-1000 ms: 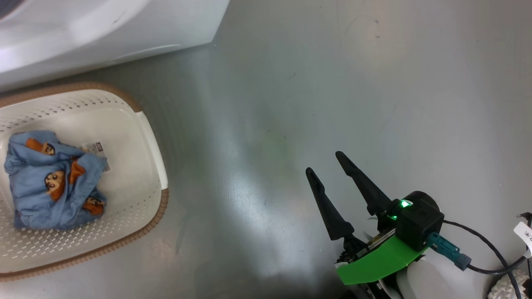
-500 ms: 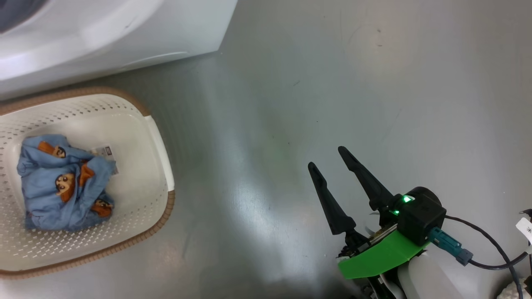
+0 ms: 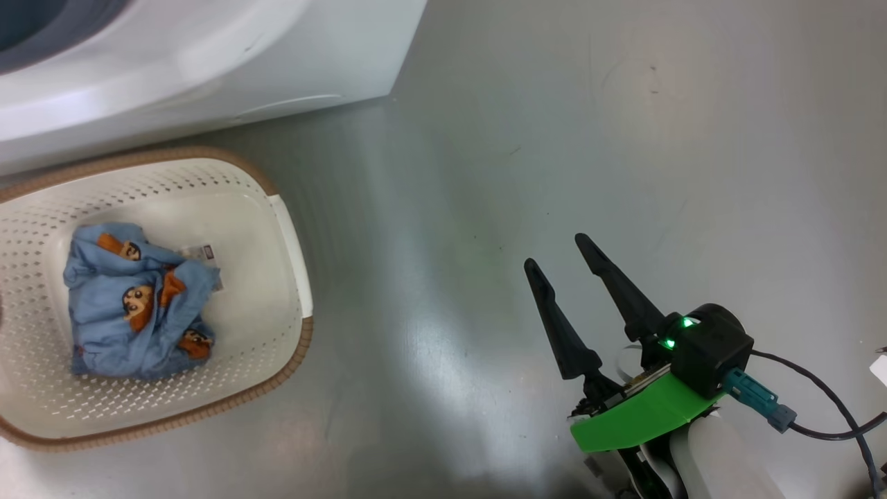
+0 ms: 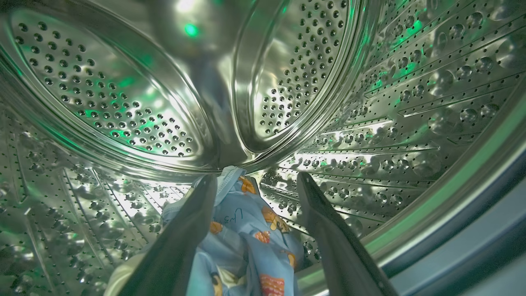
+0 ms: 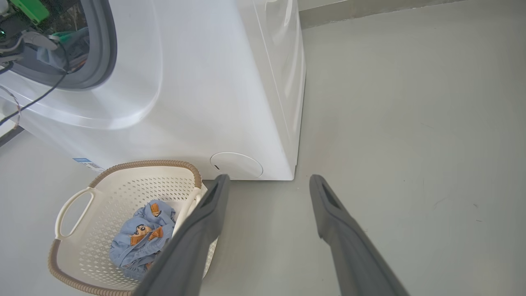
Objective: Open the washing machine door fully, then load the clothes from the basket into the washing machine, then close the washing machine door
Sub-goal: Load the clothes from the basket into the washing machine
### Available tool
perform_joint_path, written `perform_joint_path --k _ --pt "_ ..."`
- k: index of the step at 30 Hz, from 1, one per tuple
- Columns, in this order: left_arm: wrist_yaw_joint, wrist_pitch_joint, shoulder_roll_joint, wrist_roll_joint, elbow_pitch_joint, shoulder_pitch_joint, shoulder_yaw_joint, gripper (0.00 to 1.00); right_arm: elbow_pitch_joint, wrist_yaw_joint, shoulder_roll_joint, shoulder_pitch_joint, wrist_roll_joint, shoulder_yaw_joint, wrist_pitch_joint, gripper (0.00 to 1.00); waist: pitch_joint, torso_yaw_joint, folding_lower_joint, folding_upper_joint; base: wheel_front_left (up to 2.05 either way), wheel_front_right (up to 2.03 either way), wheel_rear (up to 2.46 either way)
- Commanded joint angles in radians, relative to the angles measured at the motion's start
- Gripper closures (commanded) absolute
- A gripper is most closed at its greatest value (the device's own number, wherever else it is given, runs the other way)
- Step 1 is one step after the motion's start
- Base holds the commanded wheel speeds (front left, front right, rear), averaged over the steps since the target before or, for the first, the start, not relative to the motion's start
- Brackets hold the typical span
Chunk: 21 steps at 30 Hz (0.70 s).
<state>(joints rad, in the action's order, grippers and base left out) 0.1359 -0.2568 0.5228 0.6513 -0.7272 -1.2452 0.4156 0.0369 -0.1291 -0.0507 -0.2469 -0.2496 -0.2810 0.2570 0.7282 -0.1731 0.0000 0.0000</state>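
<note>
My left gripper [image 4: 255,176] reaches inside the perforated steel drum [image 4: 102,94] of the washing machine [image 3: 208,62], open. A light blue garment [image 4: 246,230] with orange figures lies between and below its fingers, against the left one. More of the clothes [image 3: 132,305] sit crumpled in the cream basket [image 3: 291,235] on the floor in front of the washing machine [image 5: 205,82]. My right gripper [image 3: 556,251] hovers open and empty over bare floor, right of the basket [image 5: 144,163]. The washing machine door is out of view.
In the right wrist view my left arm's wrist [image 5: 16,24] sits in the grey seal [image 5: 104,49] of the opening. A round service flap [image 5: 236,165] and a blue sticker [image 5: 84,161] mark the washer's lower front. Grey floor [image 3: 554,138] stretches to the right.
The head camera has shifted, so the basket and washer sit further right in its picture. My left gripper's jaws have opened. The right gripper stays open in much the same place.
</note>
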Motion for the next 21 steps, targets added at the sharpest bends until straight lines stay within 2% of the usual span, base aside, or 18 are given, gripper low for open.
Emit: perform_joint_path --k 1,11,21 --pt "-0.005 -0.005 0.049 0.012 0.011 0.016 -0.013 0.0 -0.014 -0.002 0.001 0.016 -0.007 -0.02 0.005 0.0 -0.007 0.008 0.0 0.0 0.0 0.0 0.0" --pt "-0.005 -0.005 0.047 0.043 0.073 0.052 -0.015 0.0 -0.01 -0.002 0.001 0.008 -0.004 0.004 0.005 0.0 -0.017 0.036 0.0 0.0 0.0 0.0 0.0" --pt "-0.005 -0.005 0.017 0.01 0.235 0.181 -0.116 0.0 -0.007 -0.002 0.001 0.002 0.001 0.027 0.005 0.0 -0.028 0.07 0.0 0.0 0.0 0.0 0.0"
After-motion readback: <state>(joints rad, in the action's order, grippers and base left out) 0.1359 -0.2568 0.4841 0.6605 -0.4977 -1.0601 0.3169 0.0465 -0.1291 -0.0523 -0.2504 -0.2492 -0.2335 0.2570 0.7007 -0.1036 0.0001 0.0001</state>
